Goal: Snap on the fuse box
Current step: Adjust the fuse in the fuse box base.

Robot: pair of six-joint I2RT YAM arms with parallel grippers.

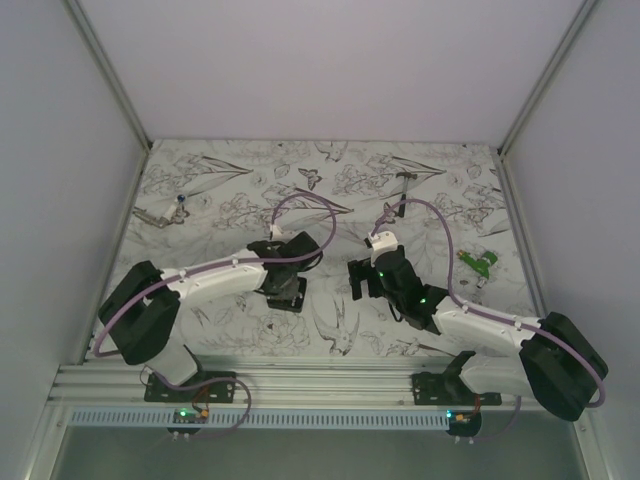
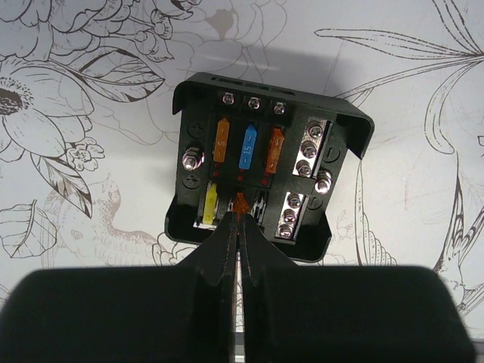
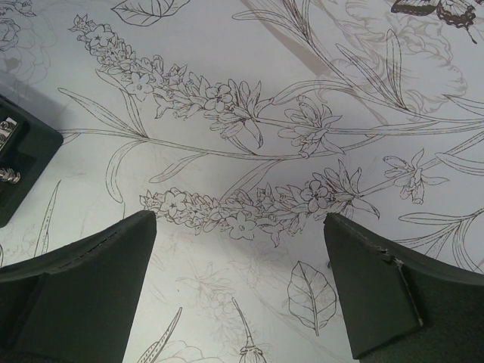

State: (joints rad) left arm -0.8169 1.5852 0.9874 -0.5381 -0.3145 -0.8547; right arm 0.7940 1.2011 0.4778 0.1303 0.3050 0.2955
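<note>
Jaws of left gripper (image 2: 238, 218) pressed together, tips at small orange fuse (image 2: 240, 201) in black rectangular plastic fuse box (image 2: 198, 94), right gripper (image 3: 240, 223) jaws spread wide over floral-printed table (image 3: 249, 76)

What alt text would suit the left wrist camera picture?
An open black fuse box holding orange, blue and yellow fuses lies on a flower-printed table. The left hand, shut, has its tips at an orange fuse.
</note>
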